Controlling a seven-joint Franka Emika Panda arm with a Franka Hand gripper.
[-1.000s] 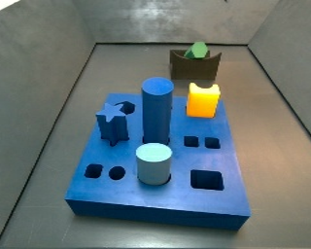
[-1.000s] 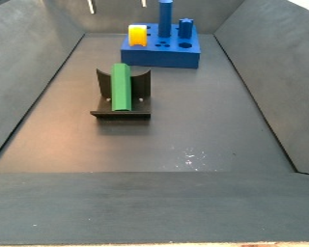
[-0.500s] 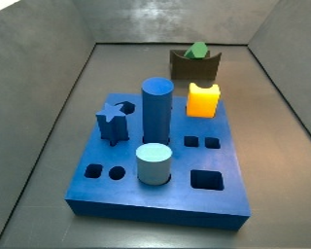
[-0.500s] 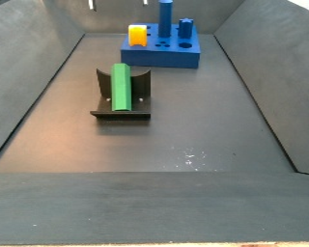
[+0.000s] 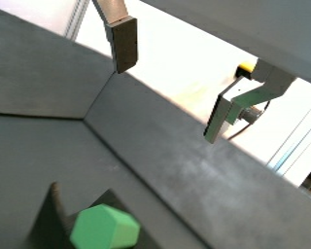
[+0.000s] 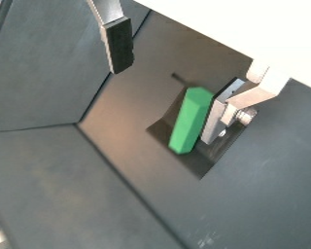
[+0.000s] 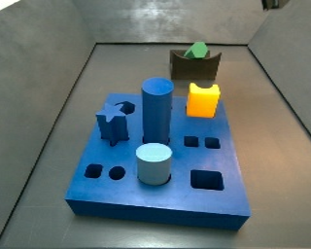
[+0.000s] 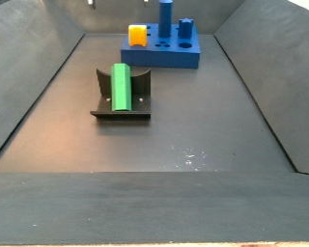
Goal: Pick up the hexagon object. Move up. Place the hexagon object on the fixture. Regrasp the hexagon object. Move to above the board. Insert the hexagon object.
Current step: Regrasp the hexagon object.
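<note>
The hexagon object (image 8: 120, 87) is a bright green prism lying lengthwise in the notch of the dark fixture (image 8: 99, 93). Both side views show it there, its end (image 7: 197, 50) sticking up above the fixture (image 7: 194, 67). In both wrist views my gripper (image 6: 167, 83) hangs open well above it, with nothing held between the pads. The prism (image 6: 190, 119) lies on the fixture (image 6: 165, 138) below, close to one finger (image 6: 218, 121). Its hexagonal end (image 5: 104, 229) shows beneath the gripper (image 5: 171, 83). The blue board (image 7: 185, 156) with holes and pegs lies apart from the fixture.
On the board stand an orange-yellow block (image 7: 204, 99), a tall blue cylinder (image 7: 155, 109), a pale blue cylinder (image 7: 153, 162) and a blue star peg (image 7: 116, 122). Grey sloping walls (image 8: 42, 87) enclose the dark floor. A small dark part (image 7: 267, 3) shows at the frame edge.
A small dark part has come into the top edge of a side view. The hexagon object, fixture and board have not moved.
</note>
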